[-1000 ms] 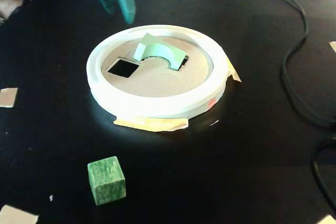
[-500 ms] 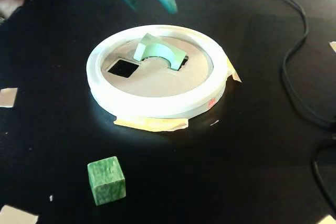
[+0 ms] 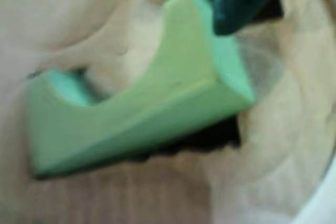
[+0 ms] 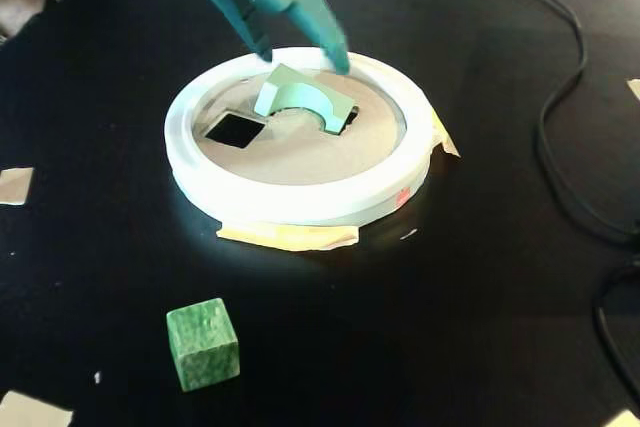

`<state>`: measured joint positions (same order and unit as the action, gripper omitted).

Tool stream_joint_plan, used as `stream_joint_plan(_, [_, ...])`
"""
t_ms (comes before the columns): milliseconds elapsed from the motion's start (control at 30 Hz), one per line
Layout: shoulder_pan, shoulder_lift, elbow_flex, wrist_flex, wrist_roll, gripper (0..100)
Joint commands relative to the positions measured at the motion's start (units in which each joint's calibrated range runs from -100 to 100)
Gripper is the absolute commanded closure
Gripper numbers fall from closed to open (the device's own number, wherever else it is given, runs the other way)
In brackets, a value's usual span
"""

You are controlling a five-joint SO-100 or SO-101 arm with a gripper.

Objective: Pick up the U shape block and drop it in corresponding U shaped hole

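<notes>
Fixed view: teal plastic gripper [image 4: 305, 55] hangs over the back of a round white ring [image 4: 300, 209], fingers spread, tips either side of the U block [image 4: 300, 99] & just above it, not pinching it. One fingertip [image 4: 262, 50] sits left of the block, the other [image 4: 341, 65] to the right.

U block: pale mint green, smooth matte faces, foam or painted wood, can't tell which. Arch shape w/ a half-round notch. It rests tilted on the tan board [image 4: 290, 152] inside the ring, one end low by a dark slot [image 4: 349, 118], not sunk flush. Wrist view: block [image 3: 142, 114] lies diagonal, notch facing up-left, dark gap under its lower right edge; one dark teal finger [image 3: 236, 3] at or near its top corner, too blurred to say if touching.

Board looks like flat cardboard or thin ply, w/ a square hole [image 4: 234, 129] cut left of the block. Ring is thick, glossy, rounded rim; yellowish tape [image 4: 290, 237] at its front edge.

Cube [image 4: 203, 344], dark mottled green, sits on the black table [image 4: 480, 287], well apart from the ring. Black cable [image 4: 560, 97] curves at right.
</notes>
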<state>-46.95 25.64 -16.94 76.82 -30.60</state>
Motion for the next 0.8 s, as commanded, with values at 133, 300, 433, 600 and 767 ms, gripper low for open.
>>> stream_joint_plan(133, [0.1,-0.9,1.2,-1.7,-0.2,19])
stream_joint_plan(300, [-0.2,1.3,1.3,-6.6,0.0,19])
stream_joint_plan(433, [-0.2,3.5,1.4,-9.6,0.3,19])
stream_joint_plan(600, [-0.1,4.1,1.4,-9.6,0.3,19])
stream_joint_plan(767, [-0.1,4.4,1.4,-9.9,0.4,19])
